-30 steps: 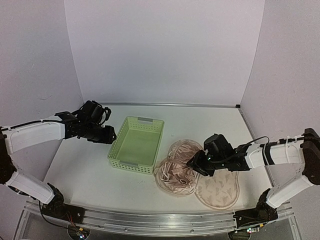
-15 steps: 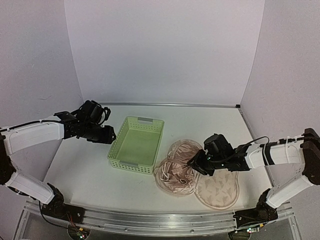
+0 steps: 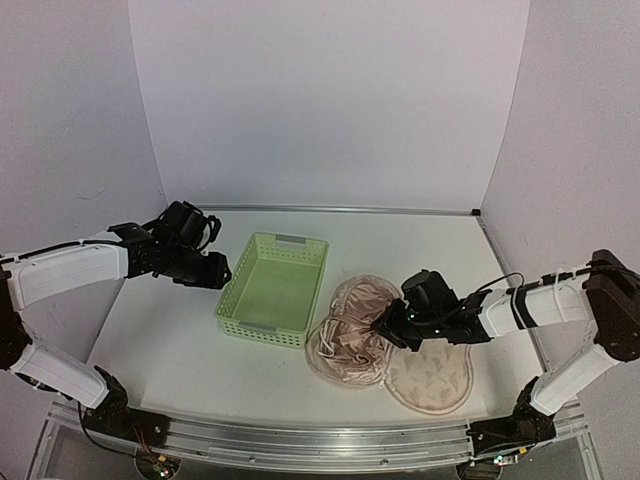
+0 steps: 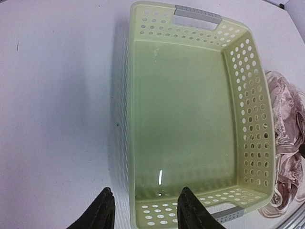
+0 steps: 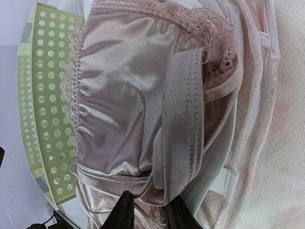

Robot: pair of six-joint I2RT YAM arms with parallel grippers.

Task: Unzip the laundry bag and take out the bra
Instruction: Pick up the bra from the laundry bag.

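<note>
The laundry bag point(image 3: 432, 380) lies unzipped and spread flat right of centre, patterned flap nearest me; its mesh lining point(image 5: 281, 119) fills the right of the right wrist view. The pink satin bra point(image 3: 352, 318) with lace trim lies bunched on the bag's left half. My right gripper point(image 3: 386, 328) is down on the bra point(image 5: 128, 95), its fingers point(image 5: 148, 211) pinched close on a fold of satin. My left gripper point(image 3: 216, 271) hovers open and empty over the basket's left wall point(image 4: 145, 210). The bra's edge shows in the left wrist view point(image 4: 286, 109).
A light green lattice basket point(image 3: 285, 241) stands empty left of the bag, touching the bag's edge; it shows in the left wrist view point(image 4: 198, 12) and the right wrist view point(image 5: 40, 95). White walls enclose the table on three sides.
My right gripper has shifted a little left and down onto the bra. The bra's folds have bunched slightly. The left arm has not moved.
</note>
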